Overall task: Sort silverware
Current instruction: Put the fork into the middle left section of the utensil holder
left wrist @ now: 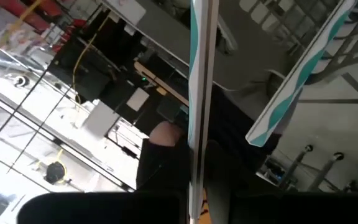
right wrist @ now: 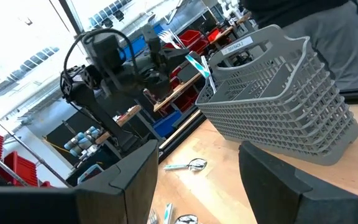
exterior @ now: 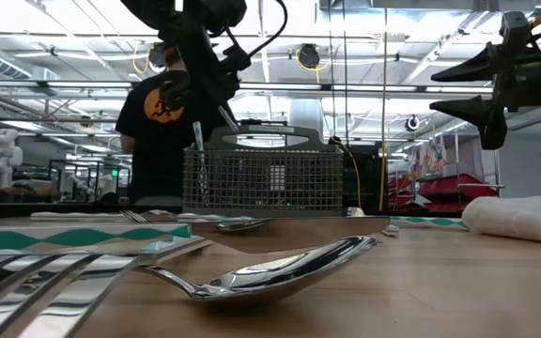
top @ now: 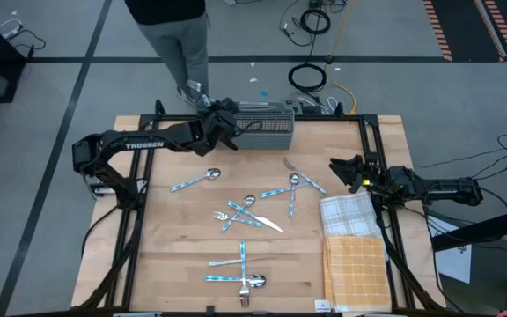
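My left gripper (top: 222, 120) is at the left end of the grey mesh basket (top: 267, 129) at the table's far edge, shut on a piece of silverware with a light blue handle (left wrist: 201, 87). A second blue-handled piece (left wrist: 303, 74) shows slanting beside it. Several spoons, forks and knives (top: 249, 210) lie flat on the table's middle, and more lie near the front edge (top: 240, 273). My right gripper (top: 346, 169) is open and empty above the table's right side, also seen in the low view (exterior: 486, 94). My left gripper pinches the piece's blue-and-silver handle (left wrist: 196, 155) between its two fingers (left wrist: 160, 180). In the low view the piece (exterior: 197, 145) slants down to the right from the fingers, its lower end still above the basket.
A white checked cloth (top: 349, 216) and a yellow checked cloth (top: 355, 264) lie at the table's right front. A person (top: 176, 35) stands just beyond the far edge, behind the basket. Cables (top: 308, 77) lie on the floor.
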Controlling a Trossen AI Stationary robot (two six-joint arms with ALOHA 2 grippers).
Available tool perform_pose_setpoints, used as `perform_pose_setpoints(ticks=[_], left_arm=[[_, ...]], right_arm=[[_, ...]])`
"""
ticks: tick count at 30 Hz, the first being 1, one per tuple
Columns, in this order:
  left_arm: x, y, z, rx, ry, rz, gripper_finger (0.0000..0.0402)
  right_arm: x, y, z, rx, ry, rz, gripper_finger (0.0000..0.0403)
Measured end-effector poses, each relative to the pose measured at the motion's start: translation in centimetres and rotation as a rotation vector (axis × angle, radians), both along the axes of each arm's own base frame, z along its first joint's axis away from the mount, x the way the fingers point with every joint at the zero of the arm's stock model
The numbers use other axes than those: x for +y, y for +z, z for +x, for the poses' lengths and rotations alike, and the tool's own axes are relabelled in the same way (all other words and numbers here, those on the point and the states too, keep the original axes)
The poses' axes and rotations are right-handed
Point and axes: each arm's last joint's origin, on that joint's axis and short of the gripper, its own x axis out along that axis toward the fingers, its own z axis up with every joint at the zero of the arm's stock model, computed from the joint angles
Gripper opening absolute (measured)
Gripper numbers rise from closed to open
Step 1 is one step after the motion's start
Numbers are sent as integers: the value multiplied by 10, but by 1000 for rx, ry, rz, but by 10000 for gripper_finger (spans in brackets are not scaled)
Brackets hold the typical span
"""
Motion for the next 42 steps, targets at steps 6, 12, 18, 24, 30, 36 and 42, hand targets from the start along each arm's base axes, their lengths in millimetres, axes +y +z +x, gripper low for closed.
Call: perform_pose_setpoints(ticks=[6, 12, 18, 24, 30, 36, 42], left_arm=[[-3, -2, 0, 27, -9, -9, 24], [-3, -16, 9, 84, -36, -26, 24], [-3, -30, 16, 128, -44, -39, 24], [-3, -33, 16, 164, -53, -50, 24], [-3, -34, 16, 177, -67, -62, 24], [-3, -35, 15, 186, -72, -66, 24], [-3, -35, 16, 184, -82, -74, 39]], right_arm=[[-1, 0, 0, 12, -25, -24, 210], [-1, 0, 0, 13, -25, -25, 210], [-1, 0, 0, 11, -24, -24, 210], [0, 0, 0, 15, -22, -31, 210], [0, 0, 0, 15, -22, -33, 210], [0, 0, 0, 15, -22, -33, 210], [-1, 0, 0, 16, -23, -33, 210]])
